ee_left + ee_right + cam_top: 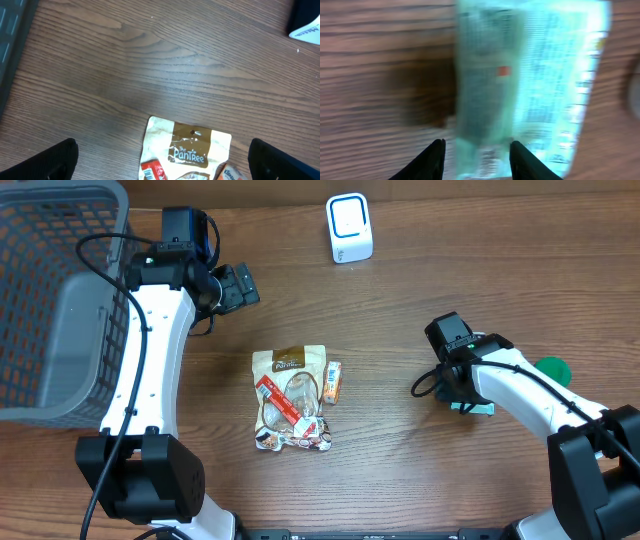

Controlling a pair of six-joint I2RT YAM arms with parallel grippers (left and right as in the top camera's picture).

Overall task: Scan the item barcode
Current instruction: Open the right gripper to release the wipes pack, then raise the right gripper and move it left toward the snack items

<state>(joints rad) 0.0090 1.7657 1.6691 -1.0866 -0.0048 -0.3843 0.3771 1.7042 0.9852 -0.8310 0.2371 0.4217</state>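
Note:
A blurred teal packet (545,75) fills the right wrist view. My right gripper (477,145) is part open over its darker left part, and the paler part sticks out to the right. From overhead this gripper (462,398) is at the right of the table, with the packet (482,409) peeking out beneath it. The white scanner (349,228) stands at the back centre. My left gripper (240,285) hangs wide open and empty behind a pile of items (290,400). In the left wrist view the gripper (167,167) is over the pile's cream and brown pouch (192,147).
A grey mesh basket (60,300) fills the far left. A green round object (552,368) lies beside my right arm. A red wrapper (152,171) and an orange pack (332,381) lie on the pile. A corner of the scanner (306,27) shows top right.

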